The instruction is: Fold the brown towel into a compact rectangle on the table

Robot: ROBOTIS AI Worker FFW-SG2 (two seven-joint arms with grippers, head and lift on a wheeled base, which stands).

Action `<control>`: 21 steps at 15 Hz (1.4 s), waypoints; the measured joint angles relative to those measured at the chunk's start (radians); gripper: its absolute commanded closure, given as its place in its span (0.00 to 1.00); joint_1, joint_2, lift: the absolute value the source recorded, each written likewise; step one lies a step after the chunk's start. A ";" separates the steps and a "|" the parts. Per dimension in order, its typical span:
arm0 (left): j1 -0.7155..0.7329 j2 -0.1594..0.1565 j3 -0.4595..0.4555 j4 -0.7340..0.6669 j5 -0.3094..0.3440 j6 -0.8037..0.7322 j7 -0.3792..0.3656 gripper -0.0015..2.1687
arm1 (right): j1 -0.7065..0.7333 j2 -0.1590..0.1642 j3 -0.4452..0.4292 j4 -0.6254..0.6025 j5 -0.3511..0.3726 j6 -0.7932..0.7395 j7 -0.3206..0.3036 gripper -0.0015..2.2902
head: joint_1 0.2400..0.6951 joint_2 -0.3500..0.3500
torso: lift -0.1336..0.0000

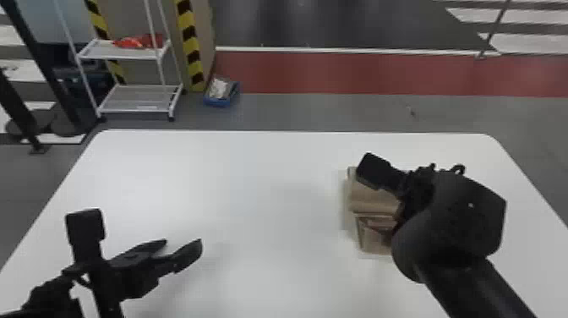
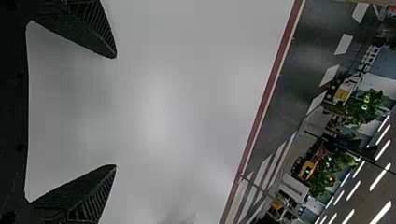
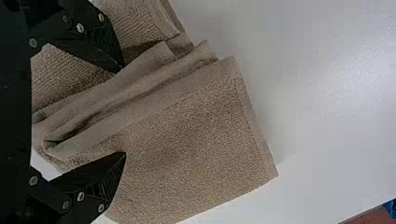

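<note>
The brown towel (image 1: 372,198) lies folded in layers on the right part of the white table, partly hidden by my right arm. My right gripper (image 1: 397,215) is over its right side, fingers hidden there by the arm. In the right wrist view, the right gripper (image 3: 123,112) stands open, its fingers apart over the towel (image 3: 196,144), with bunched folds between them. At the table's near left, well away from the towel, my left gripper (image 1: 184,248) is open and holds nothing. The left wrist view shows the left gripper (image 2: 116,112) with bare tabletop between its fingers.
The white table (image 1: 253,177) extends between the two arms. Beyond its far edge stand a white shelf cart (image 1: 135,99) and a blue bin (image 1: 220,101) on the floor, near a post with yellow and black stripes (image 1: 191,46).
</note>
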 measured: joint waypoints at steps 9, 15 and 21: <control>-0.001 0.000 0.002 0.003 0.001 -0.007 0.000 0.02 | 0.002 0.007 -0.020 -0.033 -0.035 0.009 -0.032 0.21 | 1.00 0.49 | 0.07; 0.000 0.000 0.004 0.002 0.001 -0.007 -0.007 0.02 | -0.001 0.013 -0.030 -0.031 -0.040 0.012 -0.037 0.35 | 1.00 0.49 | 0.07; 0.002 0.000 0.005 -0.004 0.001 -0.004 -0.014 0.02 | -0.002 0.013 -0.051 -0.053 -0.079 0.015 -0.033 0.42 | 1.00 0.49 | 0.07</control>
